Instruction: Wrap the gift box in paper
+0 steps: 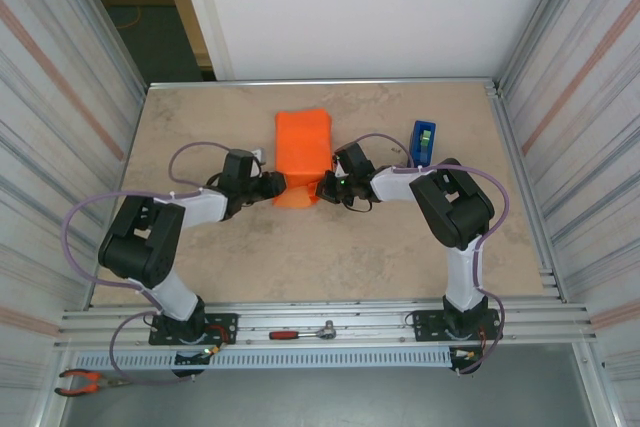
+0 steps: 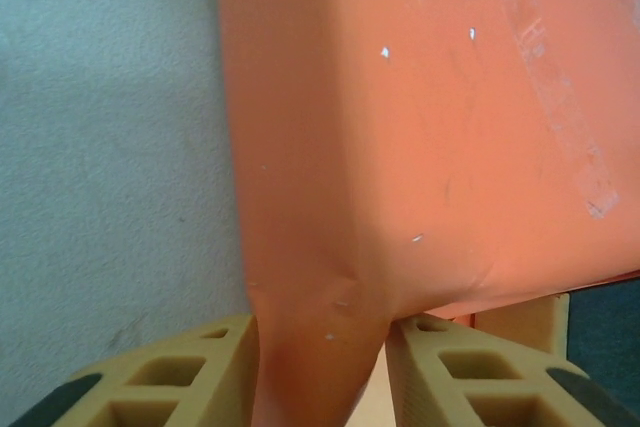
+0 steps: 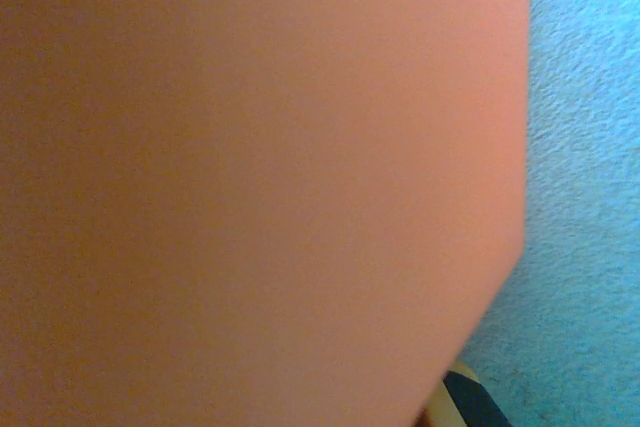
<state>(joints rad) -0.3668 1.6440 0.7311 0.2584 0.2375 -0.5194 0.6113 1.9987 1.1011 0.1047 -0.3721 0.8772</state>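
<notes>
The orange paper [image 1: 302, 152] lies folded into a bundle at the middle of the table, and the gift box is hidden under it. My left gripper [image 1: 283, 185] is at the bundle's near left corner. In the left wrist view a bunched flap of the paper [image 2: 400, 127] runs down between the tan fingers [image 2: 190, 377], touching both. A strip of clear tape [image 2: 560, 97] sticks to the paper. My right gripper [image 1: 325, 187] is at the near right corner, shut. The paper [image 3: 260, 177] lies right against the right wrist camera, with one fingertip [image 3: 462, 399] peeking out below it. Whether paper is pinched there is hidden.
A blue tape dispenser [image 1: 422, 142] stands to the right of the bundle, close to the right arm. A red-handled tool [image 1: 300, 333] and orange pliers [image 1: 85, 381] lie on the front rails. Bare table [image 1: 200, 257] surrounds the bundle, and ribbed walls close both sides.
</notes>
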